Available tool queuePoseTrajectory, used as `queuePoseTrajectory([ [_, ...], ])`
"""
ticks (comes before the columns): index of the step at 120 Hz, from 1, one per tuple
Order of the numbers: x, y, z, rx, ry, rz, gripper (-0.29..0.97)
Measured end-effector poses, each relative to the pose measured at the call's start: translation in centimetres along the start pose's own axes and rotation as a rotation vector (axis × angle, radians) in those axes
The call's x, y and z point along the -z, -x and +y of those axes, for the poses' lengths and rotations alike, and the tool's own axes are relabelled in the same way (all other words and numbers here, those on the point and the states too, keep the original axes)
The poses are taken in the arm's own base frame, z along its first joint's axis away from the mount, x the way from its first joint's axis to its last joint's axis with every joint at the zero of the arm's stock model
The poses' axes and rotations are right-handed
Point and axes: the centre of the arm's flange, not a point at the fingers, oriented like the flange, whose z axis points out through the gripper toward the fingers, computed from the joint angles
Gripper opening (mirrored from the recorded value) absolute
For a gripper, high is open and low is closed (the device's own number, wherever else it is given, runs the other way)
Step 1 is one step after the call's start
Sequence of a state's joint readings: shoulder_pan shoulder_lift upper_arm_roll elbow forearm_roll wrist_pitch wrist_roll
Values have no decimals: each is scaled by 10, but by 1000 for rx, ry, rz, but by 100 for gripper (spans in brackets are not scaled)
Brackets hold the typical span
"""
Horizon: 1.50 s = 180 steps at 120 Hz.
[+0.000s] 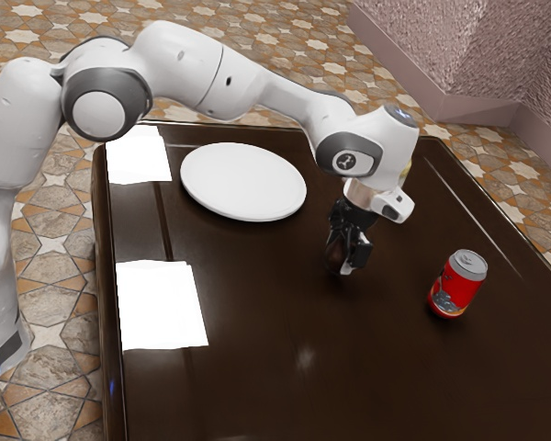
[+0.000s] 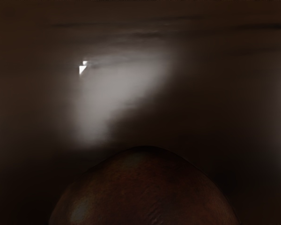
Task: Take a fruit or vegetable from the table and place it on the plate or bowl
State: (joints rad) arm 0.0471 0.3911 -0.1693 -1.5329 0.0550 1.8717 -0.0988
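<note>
My gripper [image 1: 342, 260] points down over the middle of the dark table, to the exterior view's right of the white plate [image 1: 243, 181]. Its black fingers are shut on a small dark brown rounded fruit [image 1: 334, 254], which hangs between them close to the tabletop. In the wrist view the same brown fruit [image 2: 143, 192] bulges up just under my hand, with the glossy table surface behind it. The plate lies flat with nothing on it, about a hand's length from the gripper toward the arm's base.
A red soda can [image 1: 457, 283] stands upright near the table's edge at the exterior view's right. Bright window reflections [image 1: 161, 303] lie on the glossy tabletop [image 1: 285, 367] at the exterior view's left. A patterned tile floor surrounds the table.
</note>
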Motion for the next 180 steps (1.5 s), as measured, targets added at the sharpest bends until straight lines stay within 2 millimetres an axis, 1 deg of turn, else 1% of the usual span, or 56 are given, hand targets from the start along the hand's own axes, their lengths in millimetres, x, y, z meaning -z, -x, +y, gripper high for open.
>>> queuePoseTrajectory([
  [20, -6, -4, -1, 1, -1, -4, 58],
  [36, -5, -5, 0, 0, -4, 0, 44],
  [41, -2, -4, -1, 1, -6, 2, 43],
  [50, 6, -2, -3, 4, -11, 7, 40],
  [57, 23, 0, -5, 7, -18, 22, 39],
  [60, 33, 3, -9, 14, -22, 32, 39],
  [67, 63, 13, -27, 43, -32, 58, 39],
  [72, 84, 26, -47, 74, -41, 70, 40],
  [79, 107, 47, -79, 129, -53, 74, 40],
  [87, 126, 73, -113, 191, -64, 58, 40],
  [93, 136, 97, -136, 239, -73, 34, 40],
  [97, 139, 111, -151, 270, -77, 14, 40],
  [106, 129, 140, -184, 340, -78, -51, 40],
  [118, 98, 166, -229, 428, -61, -148, 40],
  [124, 77, 178, -250, 469, -50, -183, 40],
  [129, 58, 184, -269, 500, -41, -198, 40],
  [132, 49, 187, -280, 519, -37, -198, 39],
  [140, 36, 194, -309, 567, -29, -185, 40],
  [145, 31, 195, -321, 584, -29, -173, 39],
  [149, 27, 189, -322, 577, -33, -165, 40],
  [151, 24, 182, -319, 565, -36, -161, 40],
  [153, 22, 174, -311, 544, -39, -158, 40],
  [156, 19, 158, -291, 499, -46, -152, 39],
  [163, 14, 123, -230, 372, -62, -138, 39],
  [166, 11, 112, -213, 339, -66, -130, 39],
  [168, 10, 106, -209, 329, -68, -123, 39],
  [170, 9, 102, -210, 326, -69, -116, 40],
  [180, 13, 97, -225, 345, -72, -86, 40],
])
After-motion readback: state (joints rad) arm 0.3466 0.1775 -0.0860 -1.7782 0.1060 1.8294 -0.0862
